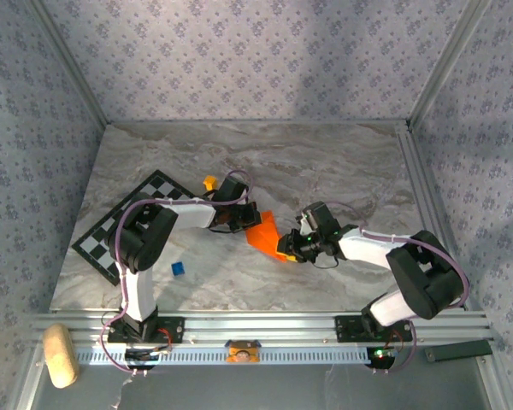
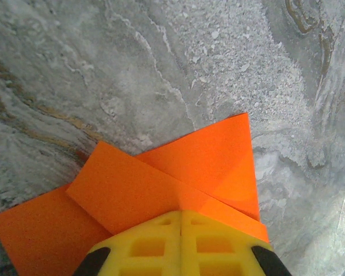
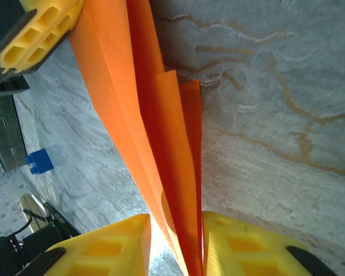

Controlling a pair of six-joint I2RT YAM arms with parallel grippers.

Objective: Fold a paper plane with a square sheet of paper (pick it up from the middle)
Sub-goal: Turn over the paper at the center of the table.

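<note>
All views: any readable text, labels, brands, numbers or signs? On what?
No readable text in any view.
orange paper: blank on every face that shows.
checkered board: squares only, no characters.
wallpaper: repeated ornament, no letters.
orange fitting on the front rail: too small to tell whether it carries a mark.

Place: looking like a robotics lab booth.
Walls: patterned panels (image 1: pixel 239 51) and aluminium posts (image 1: pixel 69 64) are enclosing three sides.
Mounting: an aluminium rail (image 1: pixel 256 325) is carrying the left arm (image 1: pixel 141 243) and right arm (image 1: pixel 415 278) at the counter (image 1: pixel 325 162) edge.
</note>
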